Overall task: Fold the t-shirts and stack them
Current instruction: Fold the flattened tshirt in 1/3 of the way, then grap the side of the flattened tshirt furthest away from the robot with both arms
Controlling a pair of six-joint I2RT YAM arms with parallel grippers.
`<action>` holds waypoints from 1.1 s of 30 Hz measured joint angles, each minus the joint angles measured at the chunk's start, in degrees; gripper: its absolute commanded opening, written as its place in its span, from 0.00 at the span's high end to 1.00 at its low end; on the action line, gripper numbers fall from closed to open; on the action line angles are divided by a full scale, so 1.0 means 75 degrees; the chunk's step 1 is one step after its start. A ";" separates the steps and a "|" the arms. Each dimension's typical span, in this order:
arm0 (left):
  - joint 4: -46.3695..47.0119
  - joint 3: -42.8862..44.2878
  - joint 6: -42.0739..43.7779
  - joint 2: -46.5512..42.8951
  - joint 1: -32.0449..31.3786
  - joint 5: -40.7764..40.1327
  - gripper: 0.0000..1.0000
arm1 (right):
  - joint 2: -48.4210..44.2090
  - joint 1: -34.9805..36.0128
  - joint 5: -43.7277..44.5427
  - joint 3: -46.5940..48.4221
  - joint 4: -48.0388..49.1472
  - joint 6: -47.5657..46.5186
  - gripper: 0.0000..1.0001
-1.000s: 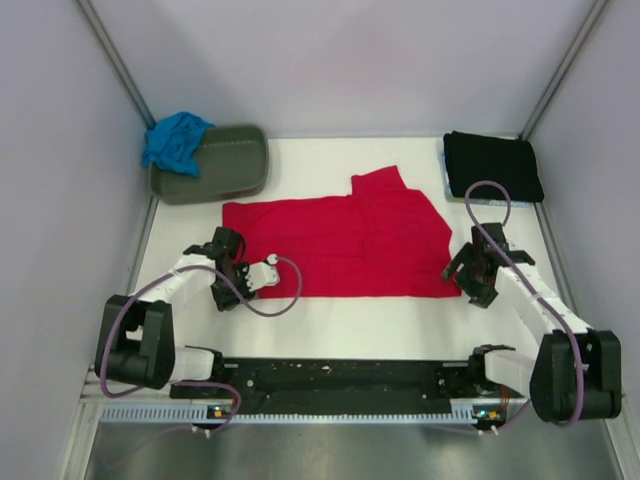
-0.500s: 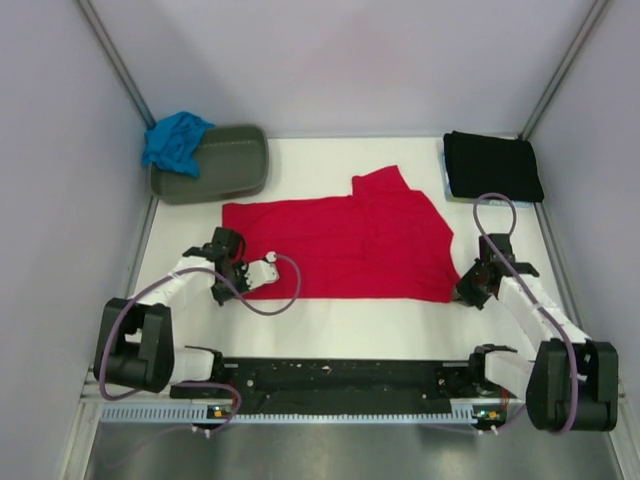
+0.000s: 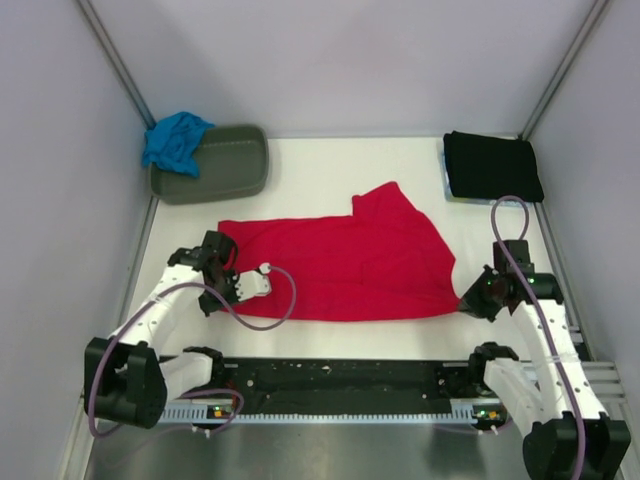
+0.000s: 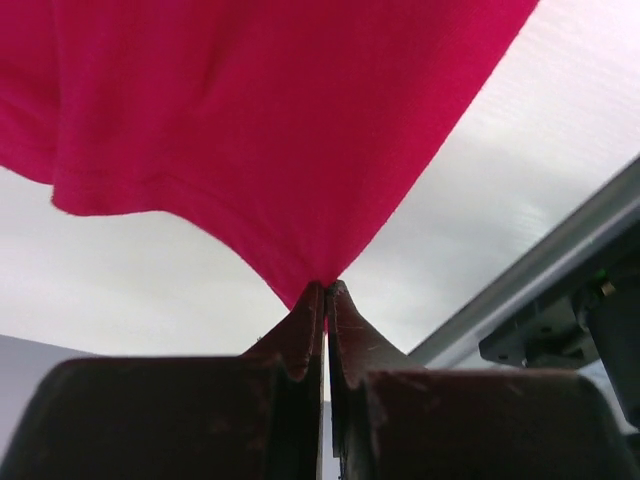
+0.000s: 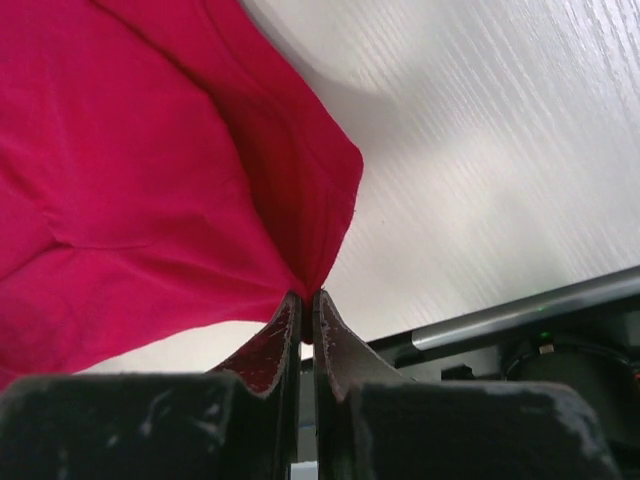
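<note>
Fingers of the left gripper point(image 4: 326, 292) are pressed together on a pinch of the bright red cotton t-shirt point(image 3: 340, 265), and the cloth rises from their tips in a taut cone. Fingers of the right gripper point(image 5: 303, 298) are likewise clamped on a hemmed corner of the same shirt. The red shirt lies spread across the middle of the white table point(image 3: 330, 170), gripped at its near-left and near-right corners. From above, only the right gripper's fingertips can be made out. The black t-shirt point(image 3: 492, 166) lies folded at the far right corner. The grey-green oval plastic tub point(image 3: 225, 165) stands at the far left. The crumpled turquoise blue t-shirt point(image 3: 175, 140) hangs over its left rim; how much lies inside cannot be told.
</note>
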 measured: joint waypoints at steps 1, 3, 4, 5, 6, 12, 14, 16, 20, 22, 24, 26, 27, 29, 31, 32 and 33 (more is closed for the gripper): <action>-0.0213 0.0067 0.0041 -0.0050 0.0000 -0.0026 1.00 | -0.0038 0.0000 -0.0015 0.0087 -0.0192 -0.0047 1.00; -0.0580 0.0195 0.0157 -0.0140 0.0000 -0.0079 1.00 | -0.0096 0.0000 -0.0055 0.0315 -0.0656 -0.0169 1.00; -0.0702 0.0239 0.0204 -0.0172 0.0000 -0.0085 1.00 | -0.0105 0.0000 -0.0070 0.0428 -0.0868 -0.0248 1.00; -0.0833 0.0280 0.0259 -0.0192 0.0000 -0.0087 1.00 | -0.0105 0.0003 -0.0079 0.0551 -0.1072 -0.0335 1.00; -0.0959 0.0300 0.0329 -0.0210 0.0000 -0.0087 1.00 | -0.0102 0.0003 -0.0079 0.0650 -0.1212 -0.0425 1.00; -0.1431 0.0303 0.0571 -0.0189 0.0000 -0.0079 1.00 | -0.0152 0.0003 -0.0178 0.0883 -0.1967 -0.0898 1.00; -0.1574 0.0303 0.0641 -0.0131 -0.0009 -0.0073 1.00 | -0.0178 0.0003 -0.0213 0.0883 -0.2139 -0.0982 0.98; -0.1679 0.0303 0.0708 -0.0067 -0.0041 0.0015 0.88 | -0.0198 0.0003 -0.0230 0.0886 -0.2232 -0.1058 0.78; -0.1827 0.0332 0.0851 0.0055 -0.0149 0.0154 0.01 | -0.0154 0.0000 -0.0207 0.0941 -0.2358 -0.1271 0.43; -0.1865 0.0379 0.0848 0.0073 -0.0172 0.0143 0.01 | -0.0058 0.0000 -0.0184 0.1052 -0.2422 -0.1326 0.30; -0.1886 0.0507 0.0845 0.0087 -0.0172 -0.0032 0.01 | 0.0064 0.0000 -0.0099 0.1384 -0.2530 -0.1384 0.22; -0.1848 0.0749 0.0807 0.0117 -0.0152 -0.0259 0.01 | 0.0192 0.0000 0.0015 0.1912 -0.2565 -0.1457 0.08; -0.1804 0.0991 0.0778 0.0172 -0.0125 -0.0356 0.01 | 0.0248 0.0000 0.0015 0.2299 -0.2538 -0.1515 0.05; -0.1486 0.1580 0.0554 0.0358 0.0015 -0.0399 0.01 | 0.0326 0.0000 -0.0157 0.3013 -0.2119 -0.1670 0.05; -0.0871 0.2495 0.0047 0.0784 0.0370 -0.0119 0.01 | 0.0493 0.0015 -0.0437 0.3483 -0.1411 -0.1810 0.07; -0.0516 0.2940 -0.0233 0.1064 0.0571 0.0020 0.03 | 0.0624 0.0026 -0.0530 0.3628 -0.1099 -0.1880 0.07; -0.0213 0.3357 -0.0507 0.1364 0.0758 0.0213 0.06 | 0.0874 0.0119 -0.0603 0.3803 -0.0740 -0.1979 0.07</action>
